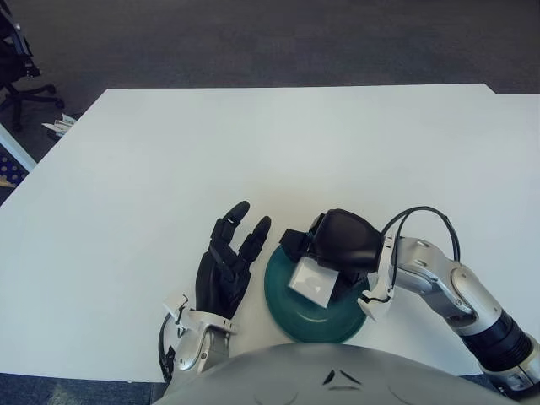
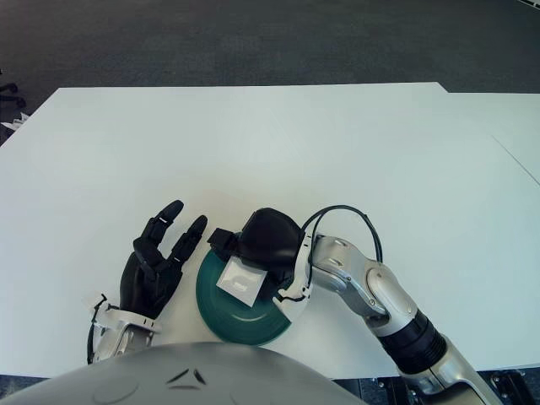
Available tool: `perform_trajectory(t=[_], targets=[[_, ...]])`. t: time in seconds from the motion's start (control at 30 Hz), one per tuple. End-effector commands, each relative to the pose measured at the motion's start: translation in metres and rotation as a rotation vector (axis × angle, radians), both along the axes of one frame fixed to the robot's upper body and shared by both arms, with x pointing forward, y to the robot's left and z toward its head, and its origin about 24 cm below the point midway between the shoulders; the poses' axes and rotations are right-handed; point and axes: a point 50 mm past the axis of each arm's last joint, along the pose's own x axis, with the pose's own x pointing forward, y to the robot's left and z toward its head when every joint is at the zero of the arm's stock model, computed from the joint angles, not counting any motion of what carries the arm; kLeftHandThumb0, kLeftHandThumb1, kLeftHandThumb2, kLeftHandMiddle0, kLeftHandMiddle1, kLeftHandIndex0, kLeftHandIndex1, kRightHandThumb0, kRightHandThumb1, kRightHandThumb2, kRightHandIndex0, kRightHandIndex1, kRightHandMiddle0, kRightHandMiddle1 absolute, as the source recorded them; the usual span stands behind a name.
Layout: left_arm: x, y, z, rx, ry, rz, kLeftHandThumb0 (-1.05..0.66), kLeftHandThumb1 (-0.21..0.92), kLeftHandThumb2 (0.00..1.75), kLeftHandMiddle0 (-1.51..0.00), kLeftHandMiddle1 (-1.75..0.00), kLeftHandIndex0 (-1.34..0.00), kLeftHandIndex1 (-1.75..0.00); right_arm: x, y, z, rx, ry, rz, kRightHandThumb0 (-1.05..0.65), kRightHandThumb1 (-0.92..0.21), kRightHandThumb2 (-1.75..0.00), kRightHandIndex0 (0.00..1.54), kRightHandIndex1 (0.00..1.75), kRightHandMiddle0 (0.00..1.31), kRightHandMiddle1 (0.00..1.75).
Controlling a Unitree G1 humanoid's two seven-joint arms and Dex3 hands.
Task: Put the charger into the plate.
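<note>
On the white table (image 1: 253, 143) near its front edge sits the dark green plate (image 1: 291, 310). Over the plate hangs the right hand (image 1: 337, 245), fingers clamped on the white charger (image 1: 310, 281) — held just above the plate's bowl. Just left of the plate shows the left hand (image 1: 226, 266) — fingers spread, holding nothing.
</note>
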Motion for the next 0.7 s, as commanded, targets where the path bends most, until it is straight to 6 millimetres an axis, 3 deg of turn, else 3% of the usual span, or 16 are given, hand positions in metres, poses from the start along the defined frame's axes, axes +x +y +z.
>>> perform_trajectory(t=[0.0,0.67], targets=[[-0.0007,0.0005,0.0006,-0.004,0.009,0.011,-1.02,0.92,1.0,-0.61,-0.02,-0.09,-0.93,-0.0003,-0.0019,-0.0033,-0.028,0.01,0.004,-0.41,-0.57,-0.99,0.94,1.75,0.43,1.73],[0.0,-0.0011,0.001,-0.008,0.007,0.016,-1.01,0.92,0.99,-0.61,-0.02,-0.09,-0.94,0.0022,-0.0065,-0.0121,-0.13,0.093,0.022,-0.39,-0.65,-0.88,0.91,1.75,0.38,1.73]])
